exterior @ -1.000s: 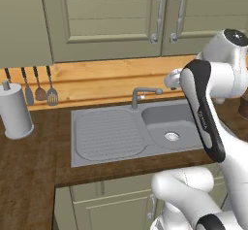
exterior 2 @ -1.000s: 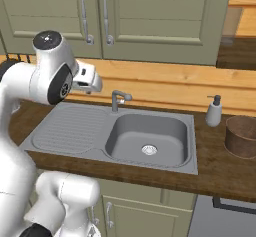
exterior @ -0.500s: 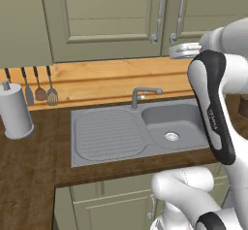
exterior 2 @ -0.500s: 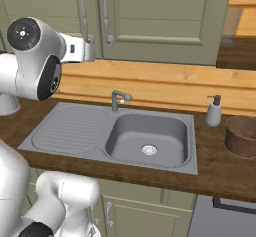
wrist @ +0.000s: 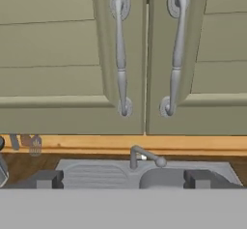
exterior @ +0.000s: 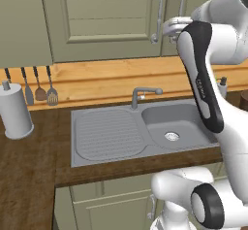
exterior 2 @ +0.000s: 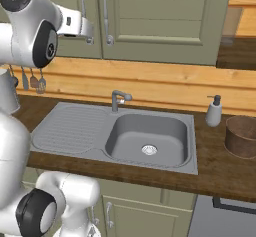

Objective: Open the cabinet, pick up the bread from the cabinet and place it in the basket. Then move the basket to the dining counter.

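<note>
The sage-green wall cabinet (wrist: 72, 54) with recessed-panel doors hangs shut above the grey sink (exterior: 140, 129). Its two curved grey bar handles (wrist: 120, 54) sit side by side at the seam, facing the wide-open gripper (wrist: 123, 178). Best to centre on one handle only, close across it, then pull along the door's arc.

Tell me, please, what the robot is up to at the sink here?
The arm has raised its pincer in front of the sage-green wall cabinet above the sink, facing the two curved handles where the doors meet. The pincer is open and holds nothing, and both doors are shut, so no bread shows. The brown basket waits on the worktop to the right of the sink, beside a soap dispenser.
</note>
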{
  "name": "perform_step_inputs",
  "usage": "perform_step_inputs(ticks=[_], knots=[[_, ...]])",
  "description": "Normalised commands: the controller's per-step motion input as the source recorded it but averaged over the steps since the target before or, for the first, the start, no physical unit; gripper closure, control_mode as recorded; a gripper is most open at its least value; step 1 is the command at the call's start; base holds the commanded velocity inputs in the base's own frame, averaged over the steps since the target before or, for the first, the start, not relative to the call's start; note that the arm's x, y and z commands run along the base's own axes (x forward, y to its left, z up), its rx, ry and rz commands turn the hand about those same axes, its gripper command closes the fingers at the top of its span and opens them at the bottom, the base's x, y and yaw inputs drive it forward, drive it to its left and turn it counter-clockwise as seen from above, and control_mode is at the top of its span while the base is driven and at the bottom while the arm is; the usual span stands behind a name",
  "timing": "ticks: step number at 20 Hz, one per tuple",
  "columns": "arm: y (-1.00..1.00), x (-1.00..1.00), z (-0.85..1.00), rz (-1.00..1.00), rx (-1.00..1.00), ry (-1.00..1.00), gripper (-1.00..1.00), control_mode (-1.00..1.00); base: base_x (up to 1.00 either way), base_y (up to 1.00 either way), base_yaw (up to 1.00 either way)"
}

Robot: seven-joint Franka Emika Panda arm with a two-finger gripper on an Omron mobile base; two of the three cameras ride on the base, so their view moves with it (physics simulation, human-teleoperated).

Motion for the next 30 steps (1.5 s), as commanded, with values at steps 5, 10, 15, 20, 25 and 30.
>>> perform_step_inputs(ticks=[5, 10, 15, 20, 25, 30], knots=[[0.11, 0.14, 0.15, 0.0, 0.0, 0.01, -1.0, -1.0, 0.0, 0.0, 0.0], [0.05, 0.33, -0.27, 0.0, 0.0, -0.05, -1.0, -1.0, 0.0, 0.0, 0.0], [0.04, 0.73, -0.06, 0.0, 0.0, -0.03, -1.0, -1.0, 0.0, 0.0, 0.0], [0.1, 0.84, -0.04, 0.0, 0.0, -0.01, -1.0, -1.0, 0.0, 0.0, 0.0], [0.0, 0.95, 0.03, 0.0, 0.0, 0.0, -1.0, -1.0, 0.0, 0.0, 0.0], [0.0, 0.72, -0.01, 0.0, 0.0, 0.0, -1.0, -1.0, 0.0, 0.0, 0.0]])
